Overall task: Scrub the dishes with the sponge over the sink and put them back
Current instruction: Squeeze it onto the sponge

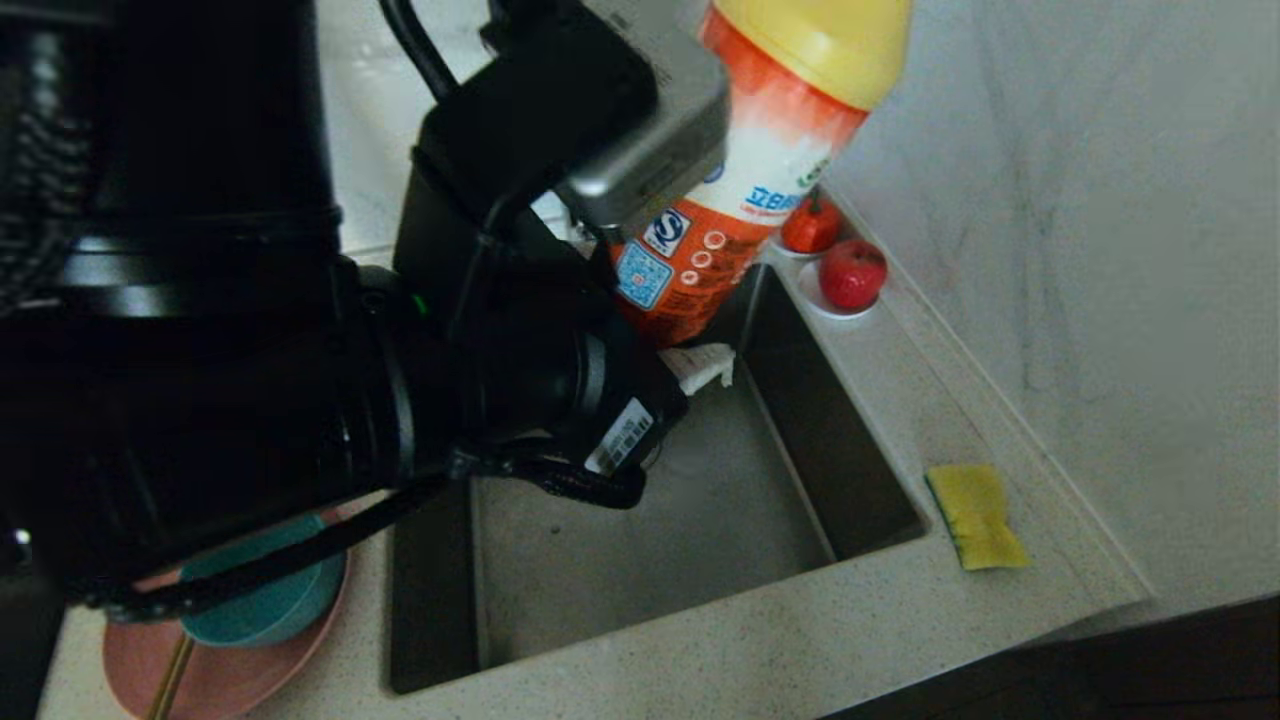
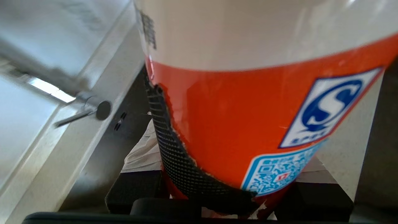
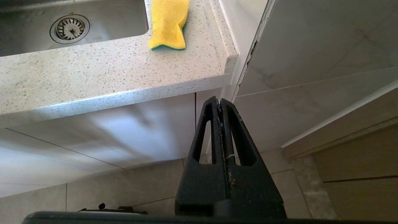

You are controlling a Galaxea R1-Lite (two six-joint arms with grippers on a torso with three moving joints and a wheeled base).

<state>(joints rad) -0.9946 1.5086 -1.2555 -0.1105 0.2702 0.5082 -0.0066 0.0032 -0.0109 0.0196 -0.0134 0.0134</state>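
Observation:
My left gripper [image 1: 668,335] is shut on the lower part of an orange and white detergent bottle [image 1: 760,170] with a yellow cap, held tilted above the back of the sink [image 1: 700,520]. In the left wrist view the bottle [image 2: 248,124] fills the space between the fingers. The yellow sponge [image 1: 975,515] lies on the counter right of the sink, and shows in the right wrist view too [image 3: 169,23]. The teal bowl [image 1: 265,605] sits in the pink plate [image 1: 220,680] on the counter left of the sink, partly hidden by my arm. My right gripper [image 3: 220,101] hangs shut and empty in front of the counter edge, higher than its top.
Two white saucers with red fruit [image 1: 852,272] stand at the sink's back right corner by the wall. The chrome tap [image 2: 46,74] rises behind the basin. The drain [image 3: 69,28] lies in the sink floor. A wall runs along the right of the counter.

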